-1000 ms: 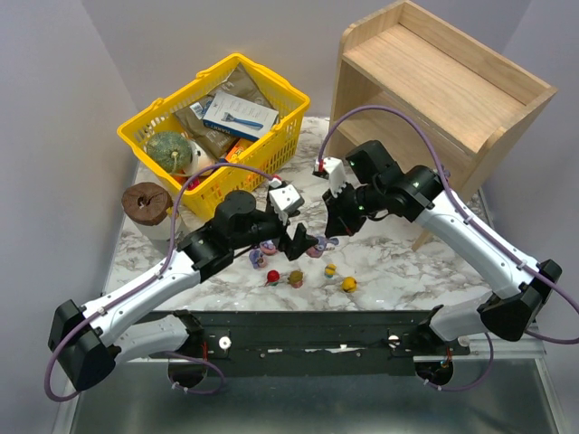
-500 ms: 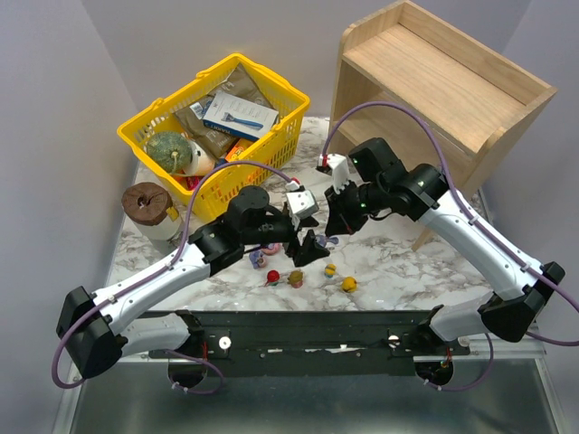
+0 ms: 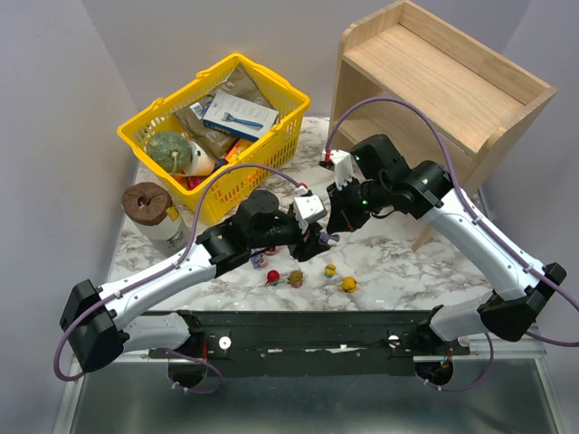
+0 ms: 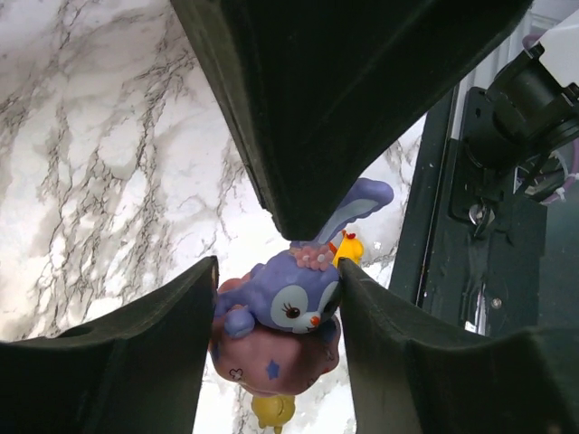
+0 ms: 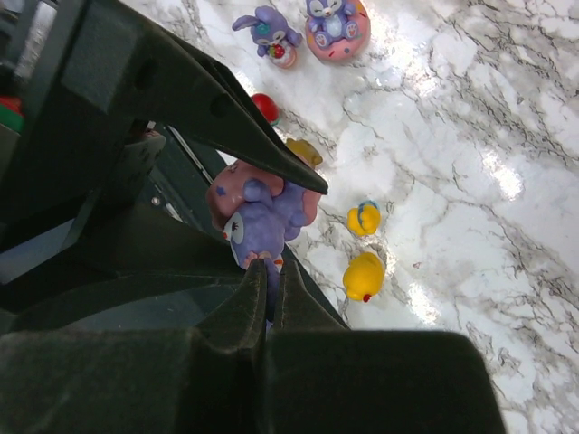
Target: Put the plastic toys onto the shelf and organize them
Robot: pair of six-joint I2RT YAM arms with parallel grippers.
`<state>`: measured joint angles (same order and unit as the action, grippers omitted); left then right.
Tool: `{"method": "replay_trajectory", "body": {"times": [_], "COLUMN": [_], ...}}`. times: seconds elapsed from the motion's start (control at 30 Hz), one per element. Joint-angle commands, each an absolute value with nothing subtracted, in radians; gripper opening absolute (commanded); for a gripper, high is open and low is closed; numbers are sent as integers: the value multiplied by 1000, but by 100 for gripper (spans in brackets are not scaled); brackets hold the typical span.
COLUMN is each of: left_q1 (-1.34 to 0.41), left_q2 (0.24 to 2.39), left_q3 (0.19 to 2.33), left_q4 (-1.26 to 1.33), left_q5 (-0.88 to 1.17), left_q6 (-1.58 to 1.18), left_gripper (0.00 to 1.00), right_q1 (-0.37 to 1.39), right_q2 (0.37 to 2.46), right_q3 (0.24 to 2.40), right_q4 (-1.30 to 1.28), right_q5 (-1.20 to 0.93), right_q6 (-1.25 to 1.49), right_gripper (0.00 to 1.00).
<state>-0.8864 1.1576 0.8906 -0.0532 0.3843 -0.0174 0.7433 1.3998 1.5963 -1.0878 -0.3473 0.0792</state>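
My left gripper (image 4: pixel 278 287) is clamped on the bunny (image 4: pixel 288 306), with one finger against each side of its purple head and pink base. My right gripper (image 5: pixel 268 268) is together, its tips pinching what looks like the bunny's ear. The bunny hangs between the two above the table (image 3: pixel 398 258), short of the shelf (image 3: pixel 452 77).

No toy shows on the shelf. Its top tier is bare and its lower tier is mostly hidden, so I judge the job barely begun. On the table lie two purple toys (image 5: pixel 335 25), a red toy (image 3: pixel 272 277), an olive toy (image 3: pixel 295 278) and two yellow toys (image 3: pixel 349 285).

A blue-and-white box (image 3: pixel 240 115) in the basket (image 3: pixel 145 122) carries print too small to read. I make out no brand anywhere.
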Motion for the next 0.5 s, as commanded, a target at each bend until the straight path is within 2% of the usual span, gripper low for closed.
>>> {"method": "replay_trajectory", "body": {"times": [0.0,0.1,0.13,0.2,0.23,0.27,0.33,0.43,0.47], "left_q1": [-900,-905,-905,-905,-907,-907,-908,-907,-907], "left_q2": [1173,1180,1180,1183,1186,1187,1190,1184,1180], "left_q3": [902,904,905,908,911,914,916,908,901], "left_q4": [-92,-87,-86,-78,-75,-75,-68,-48,-40], "left_q5": [324,304,301,290,285,276,265,245,242], "left_q6": [35,40,38,35,34,34,26,15,12], "left_gripper": [57,41,26,16,6,1,0,0,0], "right_q1": [747,747,747,746,747,746,747,746,746], "right_q2": [1411,1419,1425,1428,1431,1431,1428,1424,1419], "right_q3": [1664,1680,1686,1689,1693,1695,1698,1715,1727], "right_q4": [-1118,-1127,-1134,-1135,-1135,-1135,-1129,-1129,-1127], "right_q5": [-342,-342,-341,-336,-333,-333,-321,-279,-264], "right_q6": [112,121,123,132,133,135,152,184,192], "right_gripper": [1,1,1,1,1,2,8,29,50]}}
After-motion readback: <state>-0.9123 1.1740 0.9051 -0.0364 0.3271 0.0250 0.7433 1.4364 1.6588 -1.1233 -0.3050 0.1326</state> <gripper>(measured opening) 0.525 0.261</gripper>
